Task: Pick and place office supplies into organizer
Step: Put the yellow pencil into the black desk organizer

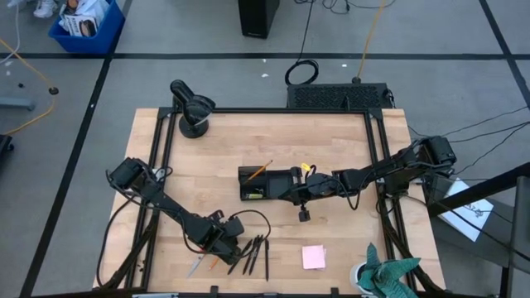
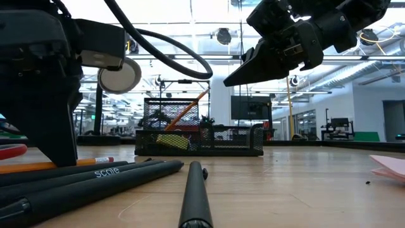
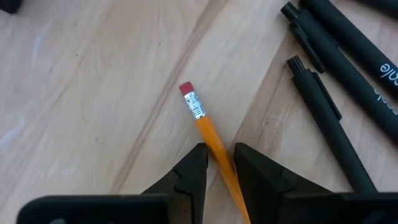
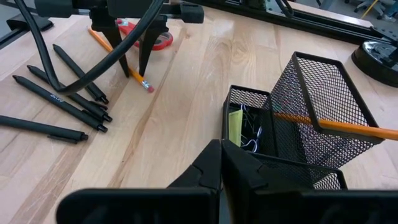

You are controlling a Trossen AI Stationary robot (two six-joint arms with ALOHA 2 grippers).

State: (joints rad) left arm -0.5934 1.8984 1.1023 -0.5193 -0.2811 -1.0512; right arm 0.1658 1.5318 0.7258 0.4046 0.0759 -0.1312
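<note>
My left gripper points down at the table's near edge. It is open by a narrow gap, and its fingers stand on either side of an orange pencil that lies flat on the wood. Thin black pens lie beside it, and the red-handled scissors lie behind it. My right gripper is shut and holds nothing, hovering over the black mesh organizer. Another orange pencil leans in the organizer's tall cup. A yellow piece and clips sit in its low compartment.
A pink sticky-note pad lies near the table's near edge, right of the pens. A teal-green potted plant sits at the near right corner. A round black device stands at the far left corner. Bare wood lies between the organizer and the pens.
</note>
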